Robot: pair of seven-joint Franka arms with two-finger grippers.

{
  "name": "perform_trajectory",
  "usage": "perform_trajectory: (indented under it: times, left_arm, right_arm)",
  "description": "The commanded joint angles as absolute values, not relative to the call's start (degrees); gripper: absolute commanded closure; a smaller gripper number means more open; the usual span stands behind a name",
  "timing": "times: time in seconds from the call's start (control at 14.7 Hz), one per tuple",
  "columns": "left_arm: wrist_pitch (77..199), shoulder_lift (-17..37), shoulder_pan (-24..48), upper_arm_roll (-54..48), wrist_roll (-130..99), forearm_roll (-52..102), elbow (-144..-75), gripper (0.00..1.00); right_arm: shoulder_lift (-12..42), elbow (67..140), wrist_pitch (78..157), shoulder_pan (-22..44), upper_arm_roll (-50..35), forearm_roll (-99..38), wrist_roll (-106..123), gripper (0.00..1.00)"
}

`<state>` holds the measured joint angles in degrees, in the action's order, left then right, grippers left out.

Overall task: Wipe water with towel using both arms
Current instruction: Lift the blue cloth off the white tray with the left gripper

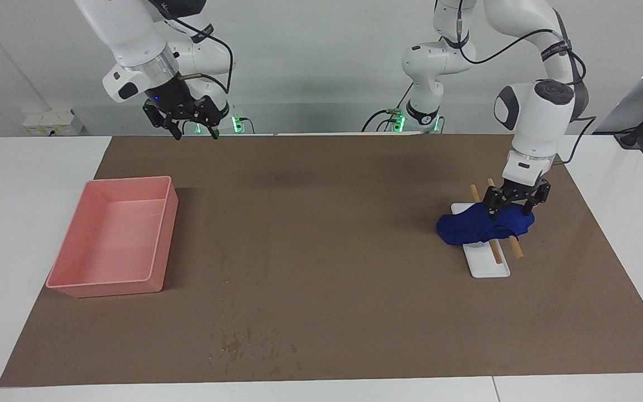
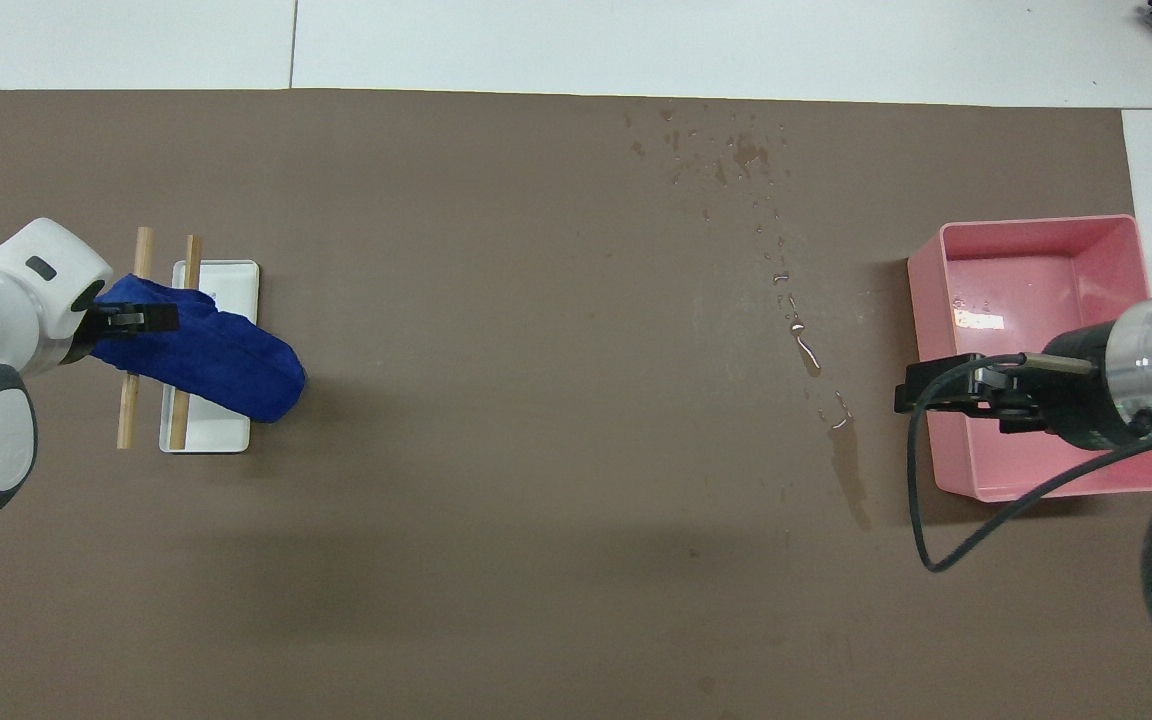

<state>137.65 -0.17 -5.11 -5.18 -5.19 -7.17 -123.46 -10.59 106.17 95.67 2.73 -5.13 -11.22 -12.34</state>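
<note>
towel on sticks | left hand open, touching it (facing view) | right hand open, raised

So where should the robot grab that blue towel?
Best from straight above, pinching the raised end of the towel draped over the two wooden sticks. They hold it off the white stand, leaving room for fingers. The left hand is already there, open.

Towel draped over two sticks on the stand, toward the left arm's end of the worktop. Tray sits at the right arm's end. Water drops lie between them, farther from the robots.
</note>
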Motion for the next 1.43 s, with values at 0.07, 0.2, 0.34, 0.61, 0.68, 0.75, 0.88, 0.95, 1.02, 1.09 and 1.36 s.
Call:
perform_trajectory:
  times: [0.07, 0.2, 0.34, 0.61, 0.68, 0.75, 0.88, 0.95, 1.02, 1.09, 1.36]
  left_arm:
    - [139.22, -0.88, -5.36, -5.27, -6.59, -8.70, -125.07, 0.63]
    - [138.52, -0.79, -5.54, -5.27, -6.50, -8.70, -124.28, 1.00]
    - [138.34, -0.18, -5.62, -5.19, -6.42, -8.70, -123.32, 1.00]
    - [131.08, 0.00, -5.62, -5.27, -6.85, -8.53, -117.71, 1.00]
    - [125.82, 0.00, -5.45, -5.45, -9.12, -7.74, -114.81, 1.00]
    - [121.60, 0.00, -4.84, -5.62, -14.71, -6.52, -112.61, 1.00]
    - [117.96, -0.17, -3.35, -5.80, -28.59, 3.29, -110.40, 1.00]
    - [116.56, -0.78, -2.30, -5.71, -35.44, 8.65, -110.30, 1.00]
    - [115.50, -1.23, -1.76, -5.80, -42.99, 12.18, -110.22, 1.00]
    - [115.31, -1.49, -1.15, -6.06, -50.81, 14.83, -110.21, 1.00]
    - [116.28, -2.54, 2.10, -6.50, -67.74, 33.45, -111.27, 1.00]
  right_arm:
    - [-11.87, 112.32, 102.29, 2.63, -5.01, -11.78, -5.10, 0.00]
    - [-11.16, 114.42, 104.58, 2.73, -4.92, -11.69, -4.92, 0.00]
    - [-11.08, 115.75, 107.22, 2.72, -4.92, -10.38, -2.30, 0.00]
    - [-10.90, 116.02, 107.23, 2.81, -5.01, -7.91, 0.09, 0.00]
    - [-10.90, 116.02, 107.14, 2.81, -5.01, -7.91, -0.09, 0.00]
    - [-10.90, 116.02, 107.14, 2.81, -5.01, -7.91, -0.09, 0.00]
    - [-10.81, 115.40, 106.70, 2.55, -5.01, -8.00, 0.26, 0.00]
    - [-10.81, 115.23, 106.35, 2.64, -5.01, -8.00, 0.35, 0.00]
    - [-10.81, 115.22, 106.17, 2.81, -5.01, -8.00, 0.09, 0.00]
    - [-10.81, 115.22, 105.82, 2.73, -5.01, -8.43, 0.26, 0.00]
    - [-10.81, 115.05, 105.91, 2.81, -4.92, -7.83, 1.58, 0.00]
